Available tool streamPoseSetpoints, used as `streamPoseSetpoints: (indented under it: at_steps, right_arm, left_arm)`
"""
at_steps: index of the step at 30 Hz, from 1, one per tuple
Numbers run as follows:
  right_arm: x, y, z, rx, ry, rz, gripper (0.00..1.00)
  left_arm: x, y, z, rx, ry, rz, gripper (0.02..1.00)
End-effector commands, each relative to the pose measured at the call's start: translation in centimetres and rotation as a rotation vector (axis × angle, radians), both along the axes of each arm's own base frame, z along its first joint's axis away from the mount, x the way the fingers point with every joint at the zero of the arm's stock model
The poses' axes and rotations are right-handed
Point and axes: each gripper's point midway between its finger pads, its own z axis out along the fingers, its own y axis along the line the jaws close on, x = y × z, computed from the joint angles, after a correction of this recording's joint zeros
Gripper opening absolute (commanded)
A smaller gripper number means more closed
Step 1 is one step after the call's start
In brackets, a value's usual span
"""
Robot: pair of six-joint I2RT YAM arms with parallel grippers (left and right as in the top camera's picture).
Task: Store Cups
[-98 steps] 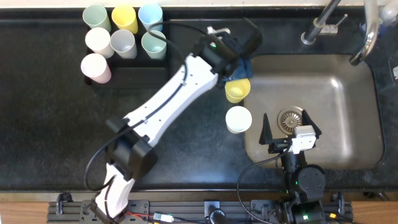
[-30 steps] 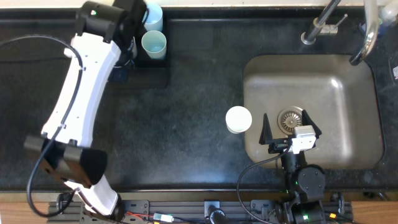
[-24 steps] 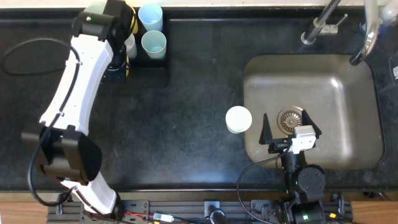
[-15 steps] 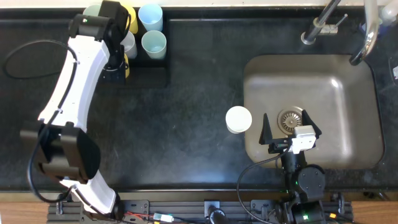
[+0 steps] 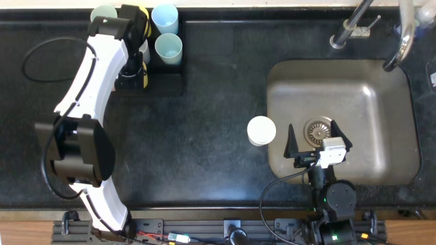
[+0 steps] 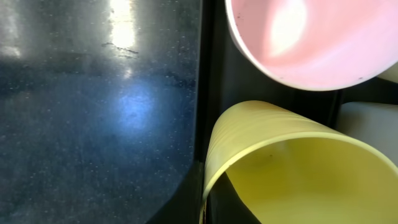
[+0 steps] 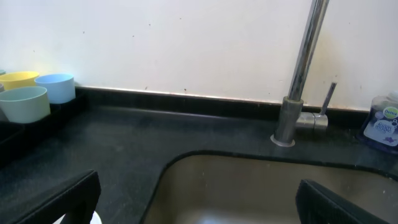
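My left claw (image 5: 134,71) is closed on the yellow cup (image 6: 292,168) and holds it over the black tray (image 5: 167,83). A pink cup (image 6: 311,37) sits just beyond the claw. My right claw (image 5: 317,139) hangs over the sink (image 5: 381,109) with its fingers spread wide. A white cup (image 5: 261,130) stands on the tabletop (image 5: 204,156) just beside it.

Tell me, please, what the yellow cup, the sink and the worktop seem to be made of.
The yellow cup: probably plastic, matte, thin rim, faint ridges.
The sink: likely stainless steel, dull grey sheen.
The worktop: dark speckled stone or an imitation, polished; it mirrors light.
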Motion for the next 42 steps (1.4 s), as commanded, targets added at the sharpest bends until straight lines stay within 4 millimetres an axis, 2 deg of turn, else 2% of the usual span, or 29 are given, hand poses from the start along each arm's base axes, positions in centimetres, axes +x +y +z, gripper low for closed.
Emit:
streamPoseSetpoints:
  at_steps: [1, 11, 15, 30, 32, 34, 37, 38, 42]
  right_arm:
    - [0.0, 0.0, -0.3, 0.001, -0.002, 0.000, 0.998]
    - [0.0, 0.0, -0.3, 0.001, -0.002, 0.000, 0.998]
    - [0.0, 0.0, -0.3, 0.001, -0.002, 0.000, 0.998]
    - [0.0, 0.0, -0.3, 0.001, -0.002, 0.000, 0.998]
    - [0.0, 0.0, -0.3, 0.001, -0.002, 0.000, 0.998]
    - [0.0, 0.0, -0.3, 0.001, -0.002, 0.000, 0.993]
    - [0.0, 0.0, -0.3, 0.000, -0.002, 0.000, 0.998]
    - [0.0, 0.0, -0.3, 0.001, -0.002, 0.000, 0.998]
    - [0.0, 0.0, -0.3, 0.001, -0.002, 0.000, 0.998]
  left_arm:
    - [0.3, 0.4, -0.8, 0.003, 0.005, 0.008, 0.056]
    - [0.7, 0.5, -2.3, 0.001, 0.027, -0.003, 0.082]
    - [1.2, 0.6, -2.3, 0.008, 0.010, -0.012, 0.102]
    - [1.1, 0.9, -2.3, 0.025, 0.016, -0.012, 0.148]
    - [1.1, 1.1, -1.9, 0.034, 0.008, -0.012, 0.156]
    - [1.1, 1.2, -1.0, 0.057, -0.012, -0.018, 0.211]
    - [0.8, 1.6, 0.5, 0.091, -0.038, -0.023, 0.406]
    - [0.7, 1.7, 1.0, 0.096, -0.045, -0.023, 0.437]
    - [0.4, 2.1, 3.6, 0.121, -0.104, -0.028, 0.459]
